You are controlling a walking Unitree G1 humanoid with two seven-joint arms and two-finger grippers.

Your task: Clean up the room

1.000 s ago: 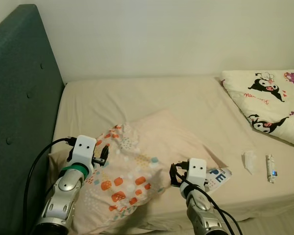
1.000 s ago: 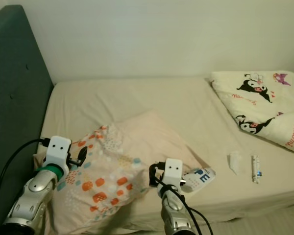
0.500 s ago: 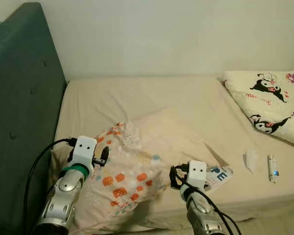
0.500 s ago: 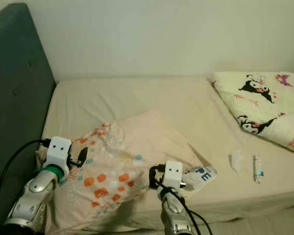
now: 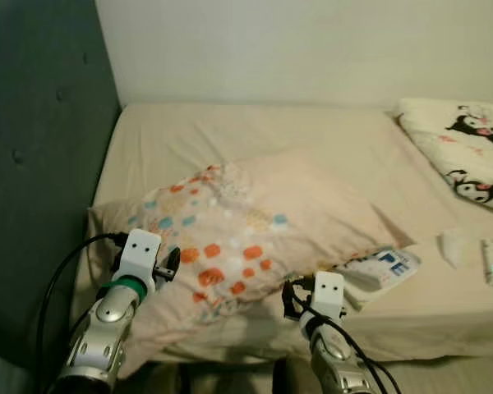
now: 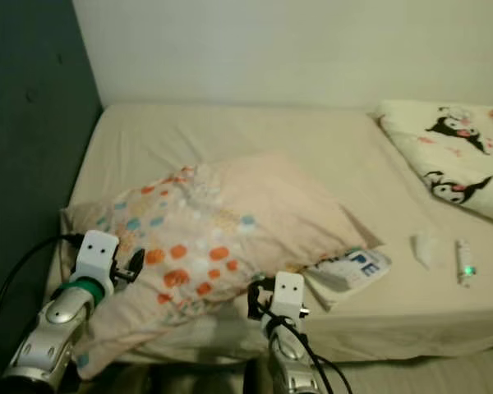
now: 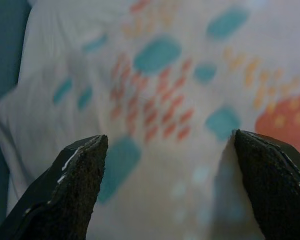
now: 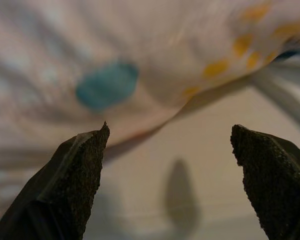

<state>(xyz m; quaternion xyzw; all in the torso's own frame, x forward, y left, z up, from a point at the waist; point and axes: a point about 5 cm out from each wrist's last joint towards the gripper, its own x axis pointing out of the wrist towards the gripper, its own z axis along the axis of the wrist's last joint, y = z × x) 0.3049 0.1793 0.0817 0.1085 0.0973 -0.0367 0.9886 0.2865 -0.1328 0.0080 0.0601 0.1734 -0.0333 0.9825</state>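
Between both spread fingers [image 7: 80, 180]: patterned pillow [image 5: 230, 238] edge, left gripper [image 7: 170, 150], right gripper [image 8: 170, 160] ungrasped.

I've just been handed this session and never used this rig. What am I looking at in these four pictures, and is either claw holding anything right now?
The two wide pictures come from a stereo camera on the head of a humanoid robot, looking down at a bed. The silver arms at the bottom are its own: the left gripper and the right gripper. The two close-up pictures come from cameras on each wrist, looking out between that gripper's two black fingers.

On the bed lie a large pillow with coloured spots, a white and blue book partly under its edge, a crumpled tissue, a small tube, and a cartoon-print quilt at the far right.

Both grippers are open, right at the pillow's near edge, and neither holds anything.
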